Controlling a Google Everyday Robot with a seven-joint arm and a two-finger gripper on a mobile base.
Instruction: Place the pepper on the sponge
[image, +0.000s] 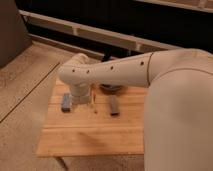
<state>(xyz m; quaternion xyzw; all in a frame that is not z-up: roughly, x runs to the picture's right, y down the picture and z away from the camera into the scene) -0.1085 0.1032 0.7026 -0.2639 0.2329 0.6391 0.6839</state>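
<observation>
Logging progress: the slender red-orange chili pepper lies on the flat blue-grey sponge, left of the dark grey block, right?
No. The camera view shows the pepper on the bare wooden table, between sponge and block. The gripper hangs between sponge and pepper.

The arm (115, 72) was a thick, smooth tube of off-white plastic, rounded at its far end, with a row of small dark holes dotted along its side. It widened into a broad, pale shell that filled the right of the view. The gripper (78, 96) showed as a short light-grey cylinder under the arm's rounded end, low over the counter (90, 135).
</observation>
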